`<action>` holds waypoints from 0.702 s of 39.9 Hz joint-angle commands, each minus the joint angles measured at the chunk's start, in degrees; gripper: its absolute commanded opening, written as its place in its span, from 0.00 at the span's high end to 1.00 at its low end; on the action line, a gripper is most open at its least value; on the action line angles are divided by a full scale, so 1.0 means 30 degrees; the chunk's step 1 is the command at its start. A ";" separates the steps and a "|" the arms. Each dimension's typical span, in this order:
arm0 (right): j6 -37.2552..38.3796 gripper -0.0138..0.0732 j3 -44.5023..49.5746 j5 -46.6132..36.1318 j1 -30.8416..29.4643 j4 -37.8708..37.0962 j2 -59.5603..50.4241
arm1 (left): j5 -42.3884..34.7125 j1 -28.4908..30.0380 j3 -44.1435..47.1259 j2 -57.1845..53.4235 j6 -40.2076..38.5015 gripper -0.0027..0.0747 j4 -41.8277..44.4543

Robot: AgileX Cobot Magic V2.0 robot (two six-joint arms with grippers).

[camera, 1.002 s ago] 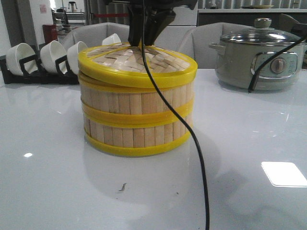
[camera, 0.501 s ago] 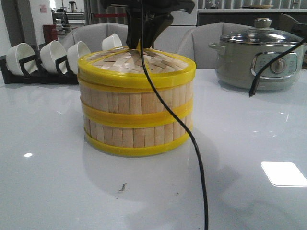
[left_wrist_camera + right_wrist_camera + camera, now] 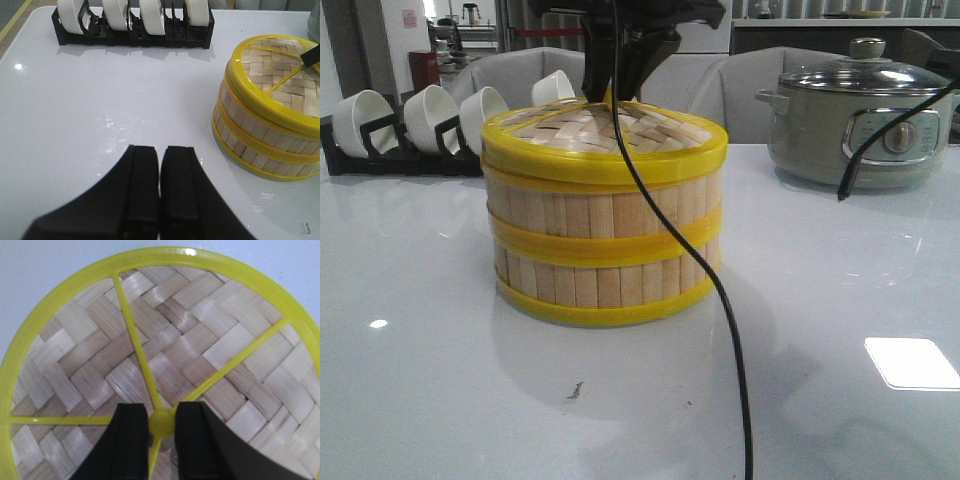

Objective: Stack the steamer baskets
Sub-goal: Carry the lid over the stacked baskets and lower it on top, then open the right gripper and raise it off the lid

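Settled level now, the lid (image 3: pixel 605 130) is capping the steamer baskets (image 3: pixel 604 240) mid-frame; right gripper (image 3: pixel 161 422) opening around its knob (image 3: pixel 161 422), left gripper (image 3: pixel 160 165) pressed together.

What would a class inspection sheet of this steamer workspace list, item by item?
Surface: glossy white table, small dark speck near the front.
Job's things: two steamer baskets stacked, woven lid on top.
Clutter: black rack of white bowls; grey electric pot.
Grippers: right tool straddles the lid's yellow knob; left tool shut, empty, apart from the stack.
Cables: black cable hangs before the stack.
Surroundings: grey chairs behind.
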 commanded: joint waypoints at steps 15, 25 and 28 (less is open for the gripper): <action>-0.0211 0.40 -0.0701 -0.1535 -0.0287 0.0191 -0.2080 | -0.1457 0.0063 -0.0543 0.0016 -0.0153 0.84 0.0146; -0.0211 0.40 0.0429 -0.2060 -0.2260 0.0081 -0.4452 | -0.1457 0.0063 -0.0543 0.0016 -0.0153 0.84 0.0146; -0.0211 0.40 0.1835 -0.2900 -0.3366 0.0081 -0.5721 | -0.1457 0.0063 -0.0543 0.0016 -0.0153 0.84 0.0146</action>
